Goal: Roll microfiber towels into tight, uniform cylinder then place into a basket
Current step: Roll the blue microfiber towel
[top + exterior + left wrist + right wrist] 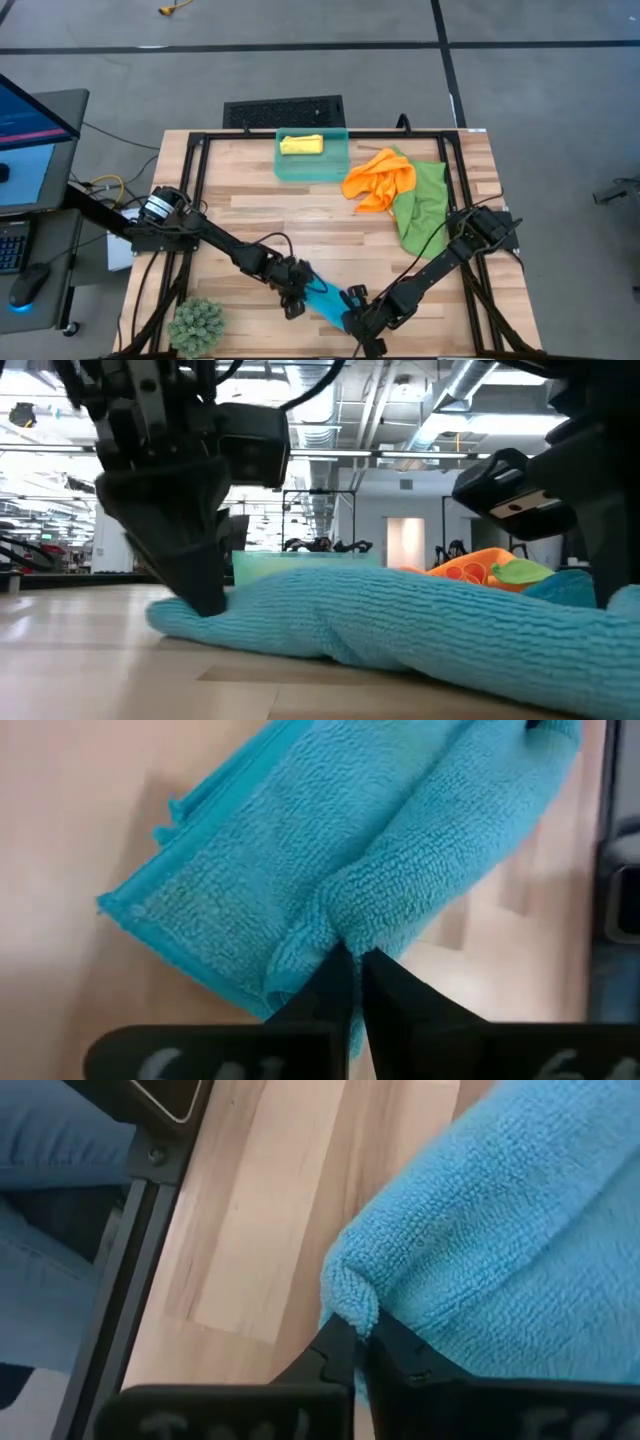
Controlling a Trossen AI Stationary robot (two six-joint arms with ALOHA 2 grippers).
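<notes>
I see the left claw and right claw each clenched on opposite ends of the blue towel between them.

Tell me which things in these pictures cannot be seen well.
- Blue towel: in the high view, both arms cover most of it.
- Basket: in the low view, the blue towel hides its lower part.
- Green towel: in the low view, only a sliver shows to the right of the orange towel.

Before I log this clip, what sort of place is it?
Probably a robotics lab or open workshop: a butcher-block wooden table ringed by a black metal frame, a computer monitor alongside, exposed ceiling ducts behind.
</notes>
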